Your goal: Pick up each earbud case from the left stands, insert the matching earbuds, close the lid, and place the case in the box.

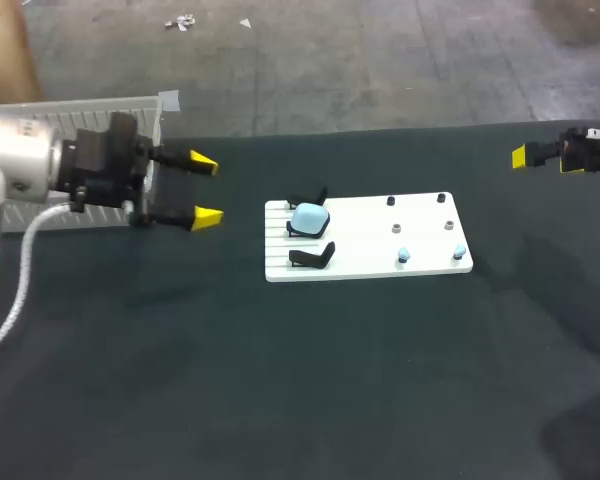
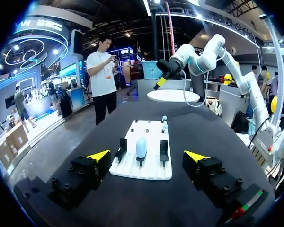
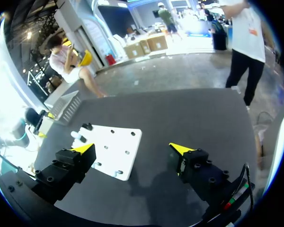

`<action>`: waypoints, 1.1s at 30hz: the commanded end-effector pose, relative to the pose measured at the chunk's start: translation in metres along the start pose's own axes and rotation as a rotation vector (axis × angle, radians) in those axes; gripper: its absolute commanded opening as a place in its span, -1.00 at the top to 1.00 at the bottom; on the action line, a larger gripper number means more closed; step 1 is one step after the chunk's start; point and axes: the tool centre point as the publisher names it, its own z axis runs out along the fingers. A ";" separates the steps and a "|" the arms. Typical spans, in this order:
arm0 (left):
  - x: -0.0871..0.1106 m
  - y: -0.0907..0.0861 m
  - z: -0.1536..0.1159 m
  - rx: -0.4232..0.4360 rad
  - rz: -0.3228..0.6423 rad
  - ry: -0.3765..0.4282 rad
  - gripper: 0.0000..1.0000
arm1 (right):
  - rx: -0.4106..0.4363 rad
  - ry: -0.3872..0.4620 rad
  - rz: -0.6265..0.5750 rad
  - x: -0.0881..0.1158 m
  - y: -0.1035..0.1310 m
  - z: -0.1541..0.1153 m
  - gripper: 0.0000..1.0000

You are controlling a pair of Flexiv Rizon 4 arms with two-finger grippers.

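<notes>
Above the dark table (image 1: 280,400), with what we are taking for the white slatted box (image 1: 90,108) sitting behind the left arm and the white board (image 1: 420,238) lying mid-table, we are reading the step in hand as the first pick. Doing it well means we are bringing the left claw (image 1: 202,190) in level and centred. Its fingers should be dropping either side of the blue case (image 1: 309,219) without brushing the two empty black stands (image 1: 312,257) flanking it. Then we are closing gently and lifting straight up. That claw is gaping wide and carrying nothing, and the right claw (image 3: 132,148), waiting off the board's far end, is likewise spread wide and empty. The case is sitting on the middle stand at the board's near edge. It is straight ahead of the left claw, in line with the gap between its fingers but well apart from them. The buds (image 1: 403,257) are standing in pairs at the board's other end, the blue pair apparently matching this case.
</notes>
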 end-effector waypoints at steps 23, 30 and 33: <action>0.013 0.006 0.115 0.126 -0.050 -0.052 -1.00 | -0.003 0.000 -0.001 0.000 -0.001 0.001 -1.00; 0.016 0.008 0.119 0.130 -0.055 -0.044 -1.00 | -0.003 0.000 -0.001 0.000 -0.001 0.001 -1.00; 0.020 0.008 0.121 0.130 -0.061 -0.029 -1.00 | -0.003 0.000 -0.001 0.000 -0.001 0.001 -1.00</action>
